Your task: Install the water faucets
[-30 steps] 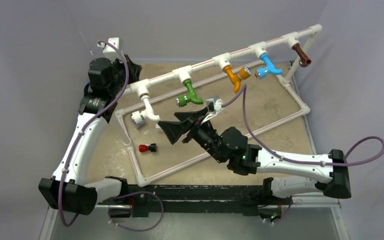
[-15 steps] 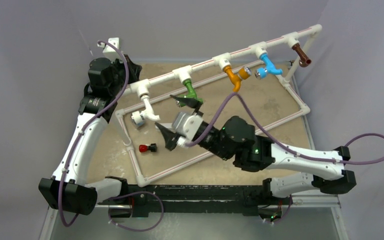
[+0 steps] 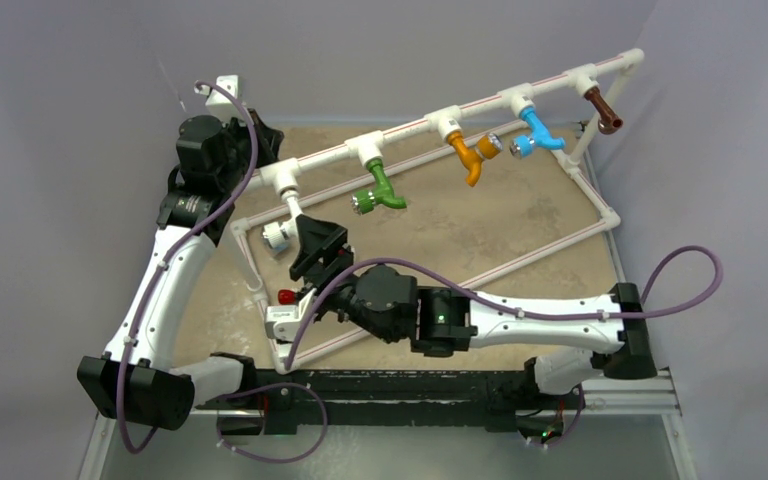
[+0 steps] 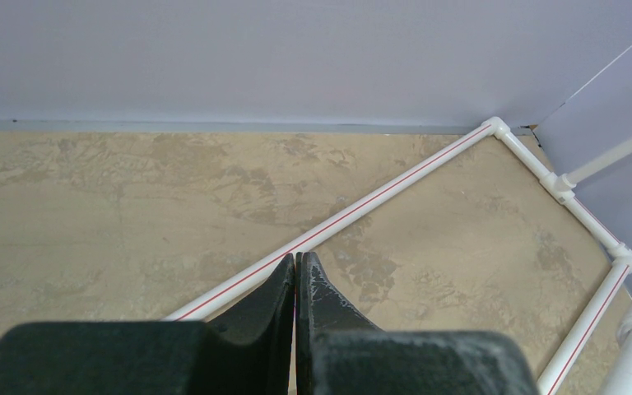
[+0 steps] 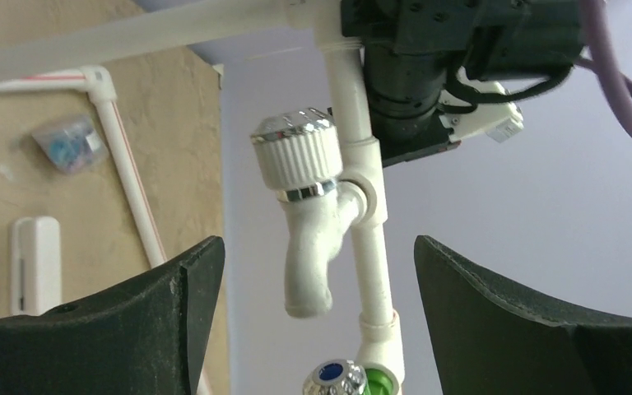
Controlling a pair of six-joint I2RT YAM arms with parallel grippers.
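Observation:
Five water faucets hang from the raised white pipe [image 3: 415, 128]: white [image 3: 285, 233], green [image 3: 378, 192], orange [image 3: 470, 156], blue [image 3: 536, 134] and brown [image 3: 603, 110]. My right gripper [image 3: 311, 246] stands open just right of the white faucet. In the right wrist view that white faucet [image 5: 309, 239] with its silvery round end [image 5: 293, 128] hangs ahead between the open fingers of the right gripper [image 5: 317, 251], untouched. The green faucet's knob [image 5: 337, 378] shows below. My left gripper [image 4: 296, 265] is shut on nothing at the back left, above the base pipe [image 4: 378, 197].
A small red-and-black piece [image 3: 293, 296] lies on the tan mat inside the white pipe base frame [image 3: 570, 236], just beside my right forearm. The left arm's wrist [image 5: 453, 66] sits close behind the white faucet's pipe. A grey wall stands behind.
My right arm has swung left from beside the green faucet to the white faucet, its gripper staying open. The left arm has not moved.

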